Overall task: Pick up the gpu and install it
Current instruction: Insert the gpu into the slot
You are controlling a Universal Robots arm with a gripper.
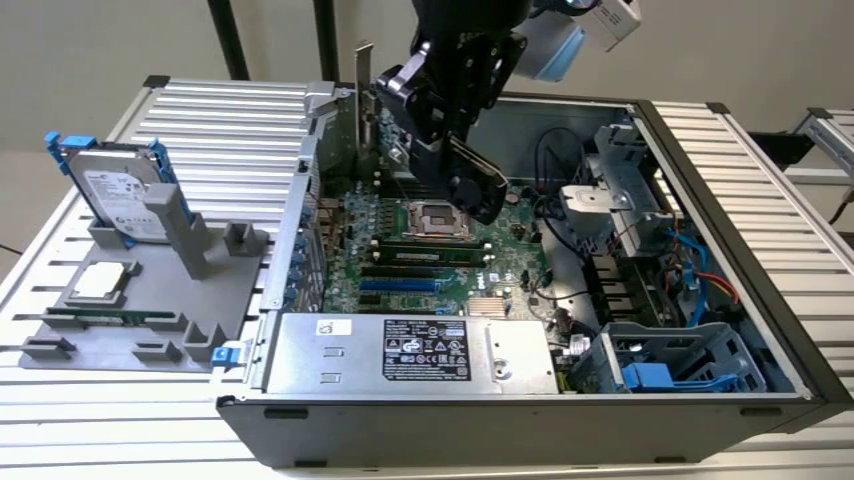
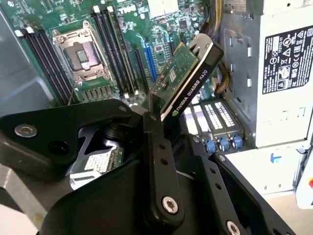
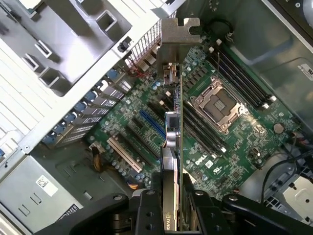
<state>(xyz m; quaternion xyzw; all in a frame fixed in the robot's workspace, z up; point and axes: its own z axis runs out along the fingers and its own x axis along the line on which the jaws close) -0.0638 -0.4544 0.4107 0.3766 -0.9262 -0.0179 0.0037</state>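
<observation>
First wrist view shows you the gpu (image 3: pixel 172 132) edge-on, held in the gripper (image 3: pixel 171 198) above the motherboard (image 3: pixel 244 147) and clear of it. Its silver bracket (image 3: pixel 178 32) points toward the motherboard's rear edge. The card runs at a clear slant to the expansion slots, over the strip of motherboard between the blue slot (image 3: pixel 150 122) and the socket (image 3: pixel 220 105).

In the second wrist view the fingers (image 2: pixel 157 142) are closed on the card, pinching green face against black shroud. The exterior view puts the arm over the motherboard, inside the open case (image 1: pixel 747 250).

I judge the pick done and the install in hand, with the card not yet seated. To seat it, you will need its lower edge square over one slot, its bracket lined up with the opening at the motherboard's rear edge, and a straight, level push. Any tilt could jam the connector.
</observation>
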